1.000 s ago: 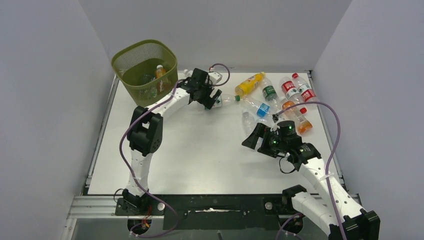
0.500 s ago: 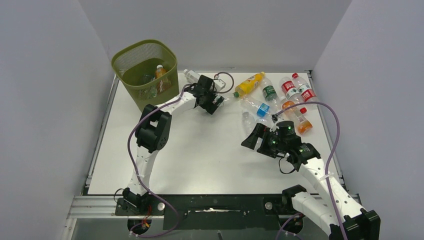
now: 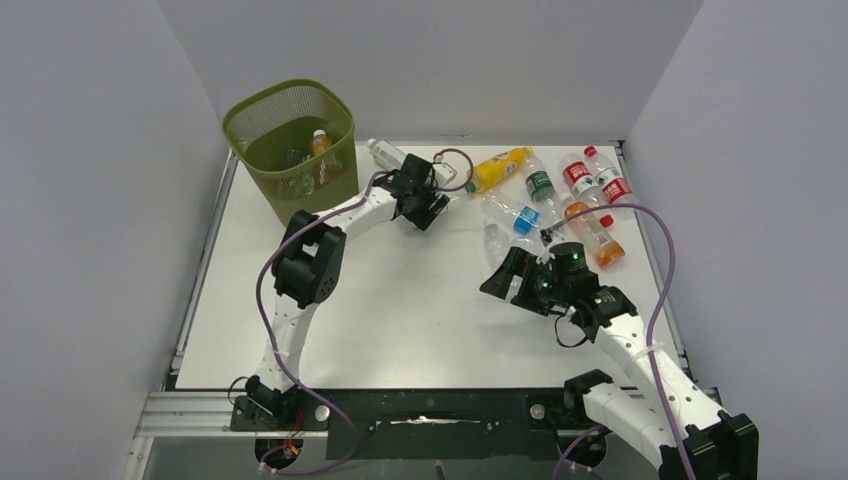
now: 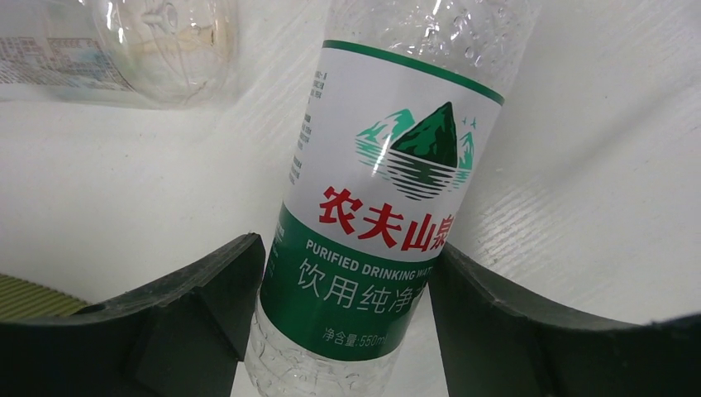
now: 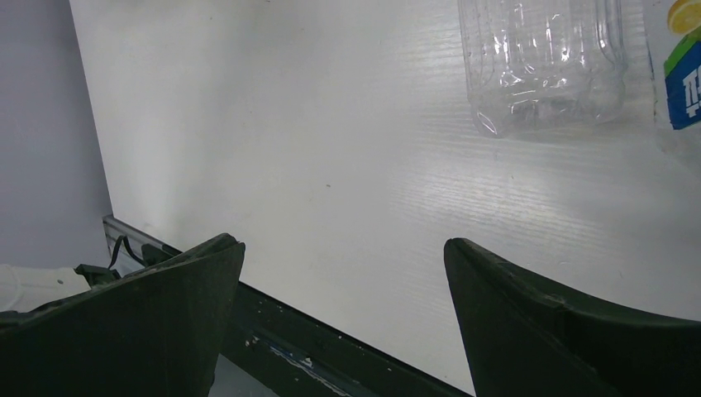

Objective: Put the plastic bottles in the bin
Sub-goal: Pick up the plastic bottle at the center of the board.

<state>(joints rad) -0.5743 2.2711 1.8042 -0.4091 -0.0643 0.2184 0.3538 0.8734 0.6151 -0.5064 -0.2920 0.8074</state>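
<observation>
You have the green-label bottle (image 4: 388,215) between the fingers of your left end effector (image 4: 345,248). Both fingers press on its label, so this end effector is clenched on the bottle. In the top view the bottle sticks out from the end effector toward the right. Its far end points away from the bin (image 3: 288,84) and is not over the rim. I cannot tell whether the bottle touches the counter (image 3: 400,300) or is lifted a little.

The bin stands at the far left corner of the counter. An orange bottle (image 3: 320,146) is inside it, with some clear ones beside it that are hard to tell apart.

More bottles lie in a group at the far right of the counter, among them a yellow bottle (image 3: 497,168), a red-label bottle (image 3: 578,175) and a blue-label bottle (image 3: 522,217).

A clear bottle (image 5: 541,62) lies ahead of your right end effector (image 5: 343,241), apart from it. This end effector is released: its fingers are wide apart and only bare counter shows between them.
</observation>
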